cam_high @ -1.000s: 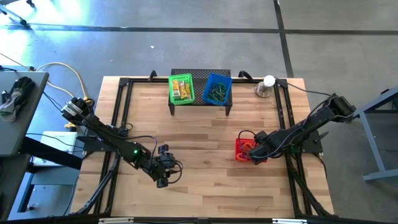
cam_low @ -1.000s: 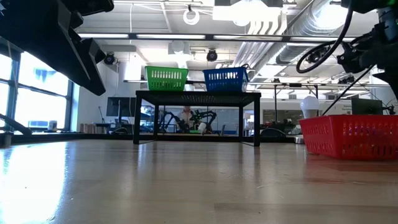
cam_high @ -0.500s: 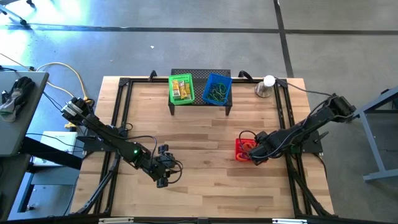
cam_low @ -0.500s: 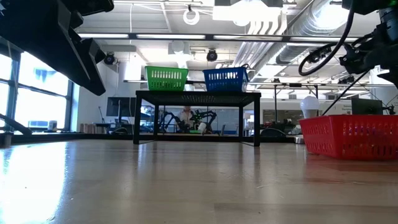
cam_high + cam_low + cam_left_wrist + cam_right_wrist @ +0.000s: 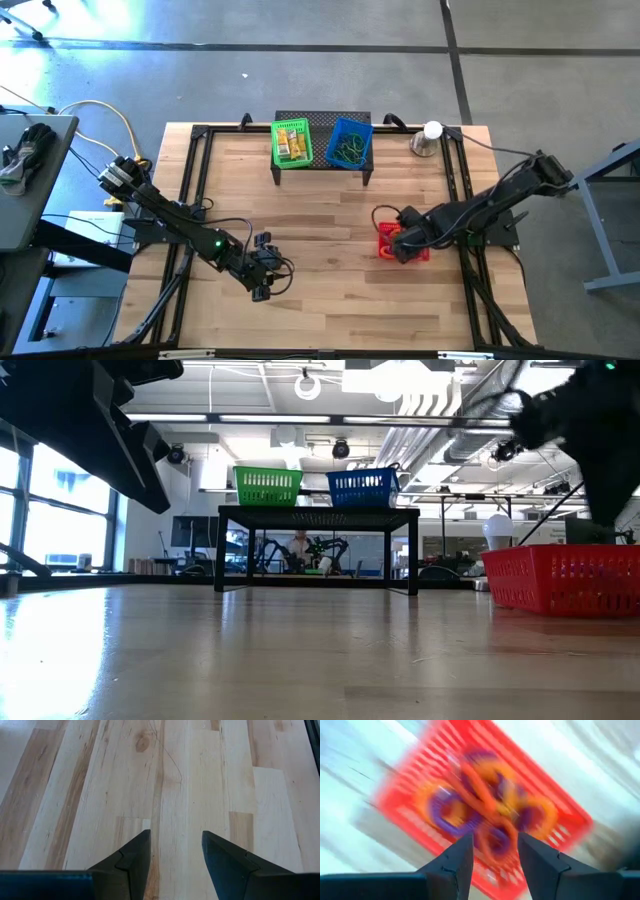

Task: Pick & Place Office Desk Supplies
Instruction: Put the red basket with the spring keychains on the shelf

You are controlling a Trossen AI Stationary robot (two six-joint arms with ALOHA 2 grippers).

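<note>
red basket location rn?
High view: the red basket sits on the table's right half, under the right end effector, well in front of the black stand holding the green and blue baskets.

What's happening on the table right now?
The right hand hangs over the red basket of orange and purple loops, fingers apart, nothing visibly held. The left hand waits open above bare wood at the table's front left. A green basket and a blue basket sit on the black stand at the back.
</note>
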